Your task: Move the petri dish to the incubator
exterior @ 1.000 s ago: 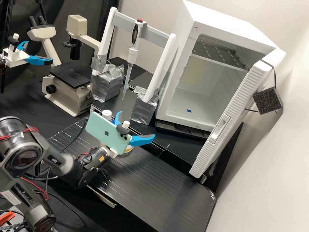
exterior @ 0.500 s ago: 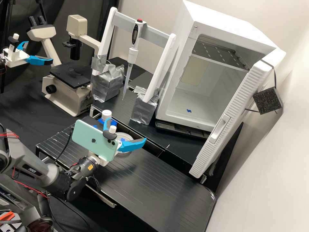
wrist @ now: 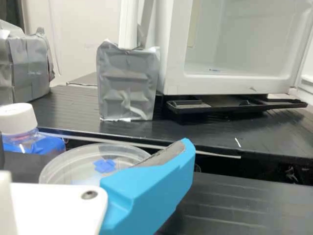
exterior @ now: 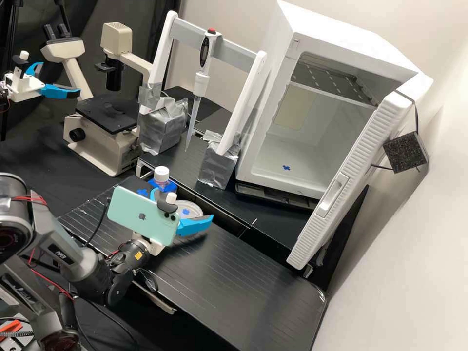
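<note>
On the bench (exterior: 263,292) we see one dish (exterior: 194,207) with a blue mark in it, near the hand (exterior: 183,204), its two fingers spread open, one partly hiding the dish in our wrist view. Beside it, one capped bottle (exterior: 161,174) sits in a blue holder (exterior: 169,186), its base hidden from us; inside the open incubator (exterior: 341,44) we count one shelf (exterior: 336,80) and one blue mark (exterior: 286,167).
</note>
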Controlling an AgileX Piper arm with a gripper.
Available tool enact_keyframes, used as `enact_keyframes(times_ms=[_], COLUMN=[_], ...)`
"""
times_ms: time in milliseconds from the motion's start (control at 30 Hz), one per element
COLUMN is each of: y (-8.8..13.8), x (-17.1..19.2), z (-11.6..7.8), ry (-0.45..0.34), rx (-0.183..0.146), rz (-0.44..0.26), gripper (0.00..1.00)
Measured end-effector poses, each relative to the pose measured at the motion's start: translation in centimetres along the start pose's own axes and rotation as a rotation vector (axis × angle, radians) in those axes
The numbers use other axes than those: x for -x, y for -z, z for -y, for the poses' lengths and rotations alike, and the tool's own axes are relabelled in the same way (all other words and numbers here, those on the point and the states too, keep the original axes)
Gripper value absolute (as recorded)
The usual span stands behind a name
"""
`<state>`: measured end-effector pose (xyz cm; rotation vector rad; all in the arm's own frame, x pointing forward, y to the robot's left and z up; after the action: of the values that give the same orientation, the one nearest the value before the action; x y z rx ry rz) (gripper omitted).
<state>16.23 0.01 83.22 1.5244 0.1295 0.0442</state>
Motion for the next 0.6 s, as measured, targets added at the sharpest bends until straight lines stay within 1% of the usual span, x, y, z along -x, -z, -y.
enact_keyframes(times_ms=[200, 367, 500, 600], y=[-0.15, 0.18, -0.18, -0.56], x=[0.01, -0.2, -0.37, -0.53], z=[0.03, 0.55, 0.84, 0.96], ry=[0.005, 0.042, 0.06, 0.061], rx=[0.0, -0.003, -0.023, -0.03], rz=[0.006, -0.011, 0.002, 0.003], gripper=[1.0, 1.0, 1.0, 1.0])
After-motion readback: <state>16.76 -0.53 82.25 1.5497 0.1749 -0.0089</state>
